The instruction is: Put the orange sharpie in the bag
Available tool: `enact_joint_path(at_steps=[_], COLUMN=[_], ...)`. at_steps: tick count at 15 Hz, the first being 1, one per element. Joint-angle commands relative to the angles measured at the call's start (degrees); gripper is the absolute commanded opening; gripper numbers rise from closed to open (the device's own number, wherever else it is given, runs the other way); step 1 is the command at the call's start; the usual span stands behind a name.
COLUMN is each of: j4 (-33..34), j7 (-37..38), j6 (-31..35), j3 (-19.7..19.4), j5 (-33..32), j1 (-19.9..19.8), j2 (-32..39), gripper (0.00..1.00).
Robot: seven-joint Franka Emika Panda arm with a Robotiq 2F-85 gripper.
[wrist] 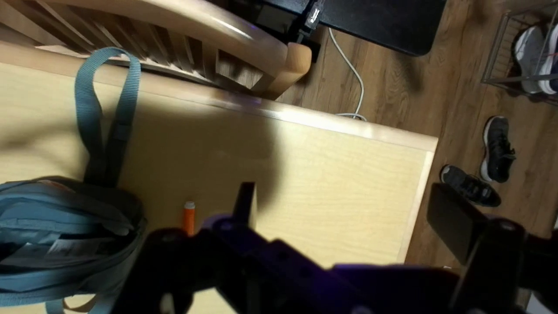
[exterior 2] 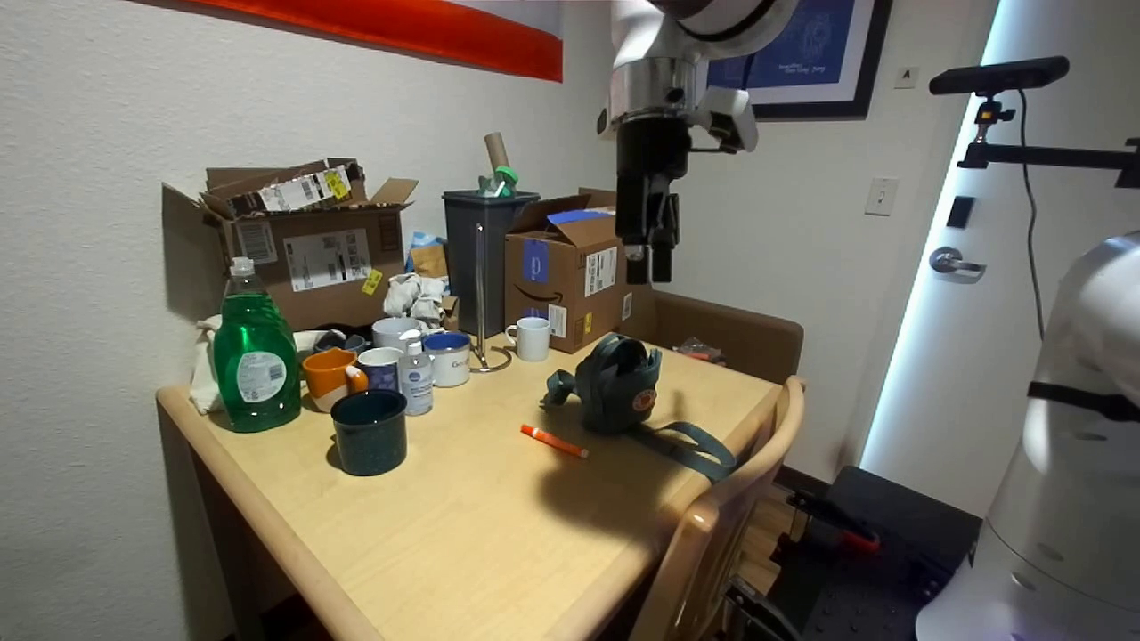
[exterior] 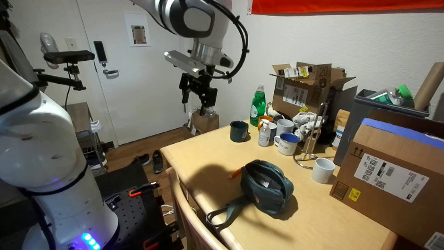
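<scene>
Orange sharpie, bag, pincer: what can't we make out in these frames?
Orange sharpie: one end hidden behind the bag in an exterior view; in the wrist view its lower part is hidden by the pincer. Any lettering is too small to read.
Bag: cut off by the left edge, wrist view; its depths are lost in shadow.
Pale slip inside it: too blurred to read.
Pincer: base blurred and cut off by the bottom edge, wrist view.

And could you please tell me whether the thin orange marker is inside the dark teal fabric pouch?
No, the thin orange marker lies on the pale wooden table, outside the dark teal fabric pouch.
</scene>
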Motion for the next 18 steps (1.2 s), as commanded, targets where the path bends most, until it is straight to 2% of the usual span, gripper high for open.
enact_joint_path(at_steps=[1,4,6,7,11,14,18], j4=[3.16,4.55,6.15,3.68,5.37,6.11,6.71], j7=[-0.72,-0.61,-1.44,-0.15,-0.15,1.32,2.67], j6=[2.01,5.24,4.52,5.05,5.05,10.98,22.18], j3=[1.17,1.98,2.27,2.44,2.82,2.65,2.86], j5=[0.54,0.21,0.26,0.13,0.1,0.89,0.58], j1=[-0.2,-0.53,-0.61,-0.94,-1.01,-1.57,-2.26], j2=[7.77,12.3,14.82,12.39,14.9,18.48,25.57], gripper=[1.0,1.0,1.0,1.0,1.0,1.0,1.0])
